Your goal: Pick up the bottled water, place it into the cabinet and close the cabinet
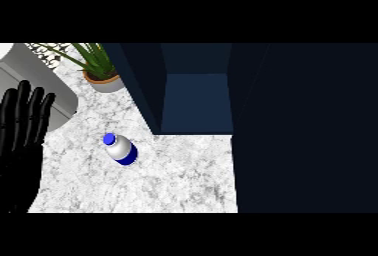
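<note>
Head view: nothing of the task is yet done. The water bottle [119, 149] is seen standing on the marble desk [184, 175], ungrasped, near the open cabinet [193, 100]. The left hand [22, 125] is held open, fingers straight, at the left edge.

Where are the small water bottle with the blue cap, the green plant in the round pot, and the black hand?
Water bottle with blue cap [120, 149]: head view, on its pale body.
Green potted plant [103, 80]: head view, on the pot's side.
Black left hand [21, 125]: head view, on the palm.
</note>
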`<act>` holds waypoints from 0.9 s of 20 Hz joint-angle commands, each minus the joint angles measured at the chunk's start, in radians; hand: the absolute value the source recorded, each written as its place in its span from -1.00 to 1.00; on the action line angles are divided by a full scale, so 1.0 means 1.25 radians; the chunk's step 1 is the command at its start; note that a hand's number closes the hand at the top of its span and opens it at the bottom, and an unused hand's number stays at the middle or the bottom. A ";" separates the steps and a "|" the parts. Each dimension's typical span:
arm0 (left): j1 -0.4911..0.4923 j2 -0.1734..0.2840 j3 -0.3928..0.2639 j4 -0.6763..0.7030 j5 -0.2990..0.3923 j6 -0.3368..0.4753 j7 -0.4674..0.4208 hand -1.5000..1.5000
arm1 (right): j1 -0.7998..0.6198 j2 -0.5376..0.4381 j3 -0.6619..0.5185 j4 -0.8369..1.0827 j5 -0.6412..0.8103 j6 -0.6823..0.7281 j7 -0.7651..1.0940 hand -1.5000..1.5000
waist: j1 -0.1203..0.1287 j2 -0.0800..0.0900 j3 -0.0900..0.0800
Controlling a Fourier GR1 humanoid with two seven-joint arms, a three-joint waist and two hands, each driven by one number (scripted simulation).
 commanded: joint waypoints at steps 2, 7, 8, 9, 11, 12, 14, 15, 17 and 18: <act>-0.020 -0.014 -0.006 -0.029 -0.036 0.034 0.014 -1.00 | 0.066 0.012 -0.015 -0.061 -0.047 0.024 -0.037 -1.00 | -0.003 0.041 -0.010; 0.029 -0.063 0.013 0.067 0.021 0.068 0.087 -1.00 | 0.126 0.031 0.069 -0.044 -0.108 0.060 0.085 -1.00 | -0.003 0.047 -0.010; 0.021 -0.064 0.003 0.056 0.026 0.096 0.112 -1.00 | 0.155 0.016 0.068 -0.096 -0.121 0.066 0.133 -1.00 | -0.013 0.041 -0.010; 0.029 -0.064 0.004 0.051 0.035 0.091 0.130 -1.00 | 0.148 0.016 0.052 -0.111 -0.146 0.059 0.152 -1.00 | -0.007 0.041 -0.010; 0.061 -0.065 -0.012 0.003 0.028 0.096 0.152 -1.00 | 0.234 0.029 0.107 -0.183 -0.124 0.058 0.162 -1.00 | -0.005 0.039 -0.010; 0.045 -0.065 -0.071 -0.024 -0.006 0.156 0.202 -1.00 | 0.224 -0.002 0.055 -0.225 -0.176 0.067 0.207 -1.00 | -0.007 0.039 -0.009; 0.058 -0.065 -0.088 -0.046 -0.024 0.172 0.201 -1.00 | 0.289 0.008 0.090 -0.320 -0.162 0.052 0.244 -1.00 | -0.007 0.039 -0.010; 0.071 -0.065 -0.085 -0.077 -0.025 0.152 0.225 -1.00 | 0.258 0.002 0.036 -0.251 -0.207 0.079 0.205 -1.00 | -0.002 0.041 -0.010; 0.045 -0.065 -0.107 -0.039 -0.035 0.191 0.224 -1.00 | 0.315 0.021 0.101 -0.308 -0.162 0.074 0.223 -1.00 | -0.004 0.041 -0.010; 0.100 -0.065 -0.138 -0.096 -0.052 0.213 0.248 -1.00 | 0.297 0.009 0.095 -0.361 -0.157 0.047 0.281 -1.00 | -0.002 0.040 -0.010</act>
